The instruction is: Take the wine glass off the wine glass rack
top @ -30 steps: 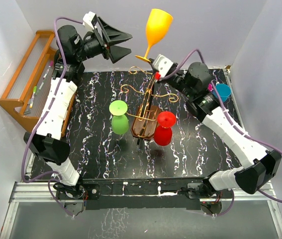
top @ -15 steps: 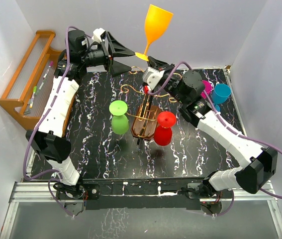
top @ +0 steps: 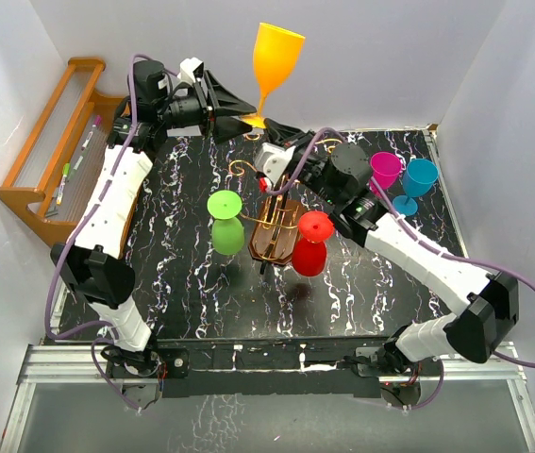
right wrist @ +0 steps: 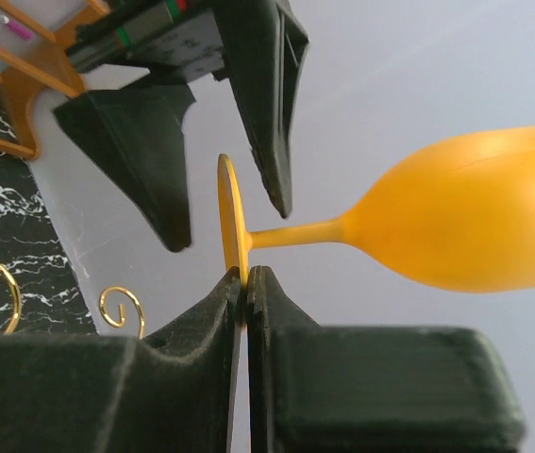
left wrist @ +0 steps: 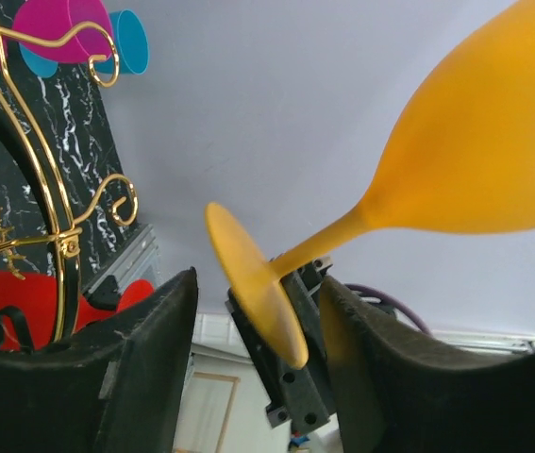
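An orange wine glass (top: 276, 55) is held upright in the air at the back, above the black table. My right gripper (top: 261, 128) is shut on the rim of its round foot (right wrist: 232, 222), and the pads (right wrist: 234, 297) pinch that thin disc edge-on. My left gripper (top: 247, 115) comes in from the left, and its two fingers (left wrist: 154, 349) stand open on either side of the same foot (left wrist: 253, 283) with gaps showing. The wine glass rack (top: 275, 238), a dark wooden base with gold scroll wires (left wrist: 55, 217), stands below in the middle of the table.
A green glass (top: 225, 222) and a red glass (top: 312, 243) stand upside down beside the rack. A magenta glass (top: 385, 170) and a blue one (top: 418, 177) stand upright at the back right. An orange-brown slatted shelf (top: 55, 151) with pens lines the left wall.
My right arm has carried the orange glass leftward, bringing its foot between my left fingers. The left jaws have narrowed around the foot.
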Tool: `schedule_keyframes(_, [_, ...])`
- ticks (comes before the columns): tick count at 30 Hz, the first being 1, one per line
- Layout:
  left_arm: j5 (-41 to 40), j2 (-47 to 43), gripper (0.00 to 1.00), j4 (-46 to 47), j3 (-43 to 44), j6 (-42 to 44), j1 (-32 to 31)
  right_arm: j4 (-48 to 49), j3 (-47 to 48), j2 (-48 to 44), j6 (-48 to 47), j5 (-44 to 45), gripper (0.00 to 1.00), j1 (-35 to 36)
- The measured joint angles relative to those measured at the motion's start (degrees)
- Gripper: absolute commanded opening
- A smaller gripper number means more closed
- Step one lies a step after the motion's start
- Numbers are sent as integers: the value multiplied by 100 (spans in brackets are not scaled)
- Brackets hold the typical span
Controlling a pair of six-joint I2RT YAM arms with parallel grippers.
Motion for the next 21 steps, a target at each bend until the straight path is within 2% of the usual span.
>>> schedule_keyframes(6, [111,31,0,216,-186,-162,-2,57,-15,151,-52,122,8,120])
schedule_keyframes(9, [146,15,0,396,-361,-354,-2,50,-131,153,-96,166,11,131])
schedule_keyframes(10, [155,13,0,433,-424,-420,0,57,-168,153,-98,201,16,136])
schedule_keyframes(12, [146,13,0,549,-577,-511,-2,42,-234,153,-37,297,34,140])
schedule_keyframes(15, [15,11,0,798,-761,-516,-11,83,-446,76,175,553,46,149])
schedule_keyframes(21, [-660,-31,0,1154,-828,-466,31,-105,-763,-575,682,1394,52,146])
